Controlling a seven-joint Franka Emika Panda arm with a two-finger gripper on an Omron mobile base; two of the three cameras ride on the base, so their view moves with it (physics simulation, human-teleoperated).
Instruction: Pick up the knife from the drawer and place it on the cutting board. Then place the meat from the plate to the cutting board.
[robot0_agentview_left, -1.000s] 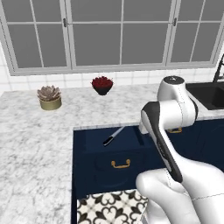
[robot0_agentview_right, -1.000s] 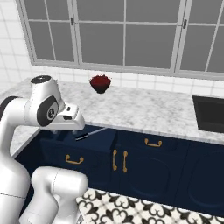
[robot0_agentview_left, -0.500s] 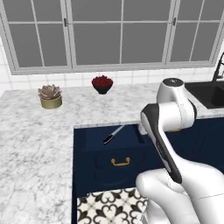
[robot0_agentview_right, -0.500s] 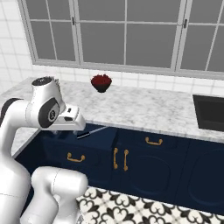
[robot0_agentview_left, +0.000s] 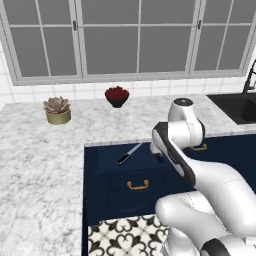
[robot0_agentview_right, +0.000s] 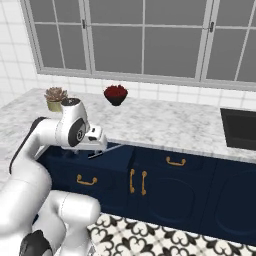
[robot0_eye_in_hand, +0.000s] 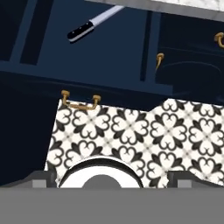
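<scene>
Knife (robot0_agentview_left: 129, 153): lying diagonally inside the pulled-out drawer (robot0_agentview_left: 120, 167), black handle toward the drawer front, blade tip toward the counter edge.
Gripper: jaws fully spread, nothing held; hanging above the drawer, right of the knife.
Drawer handle (robot0_eye_in_hand: 80, 101): brass, untouched.

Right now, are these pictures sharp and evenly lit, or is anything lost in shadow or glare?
Left base view: flat, even light with no glare, the knife plain against the open drawer. Right base view: equally bright, but the knife is half hidden behind the arm. Hand view: the drawer interior is very dark, the blade and the brass handle stand out, and the floor tiles look crisp.
</scene>
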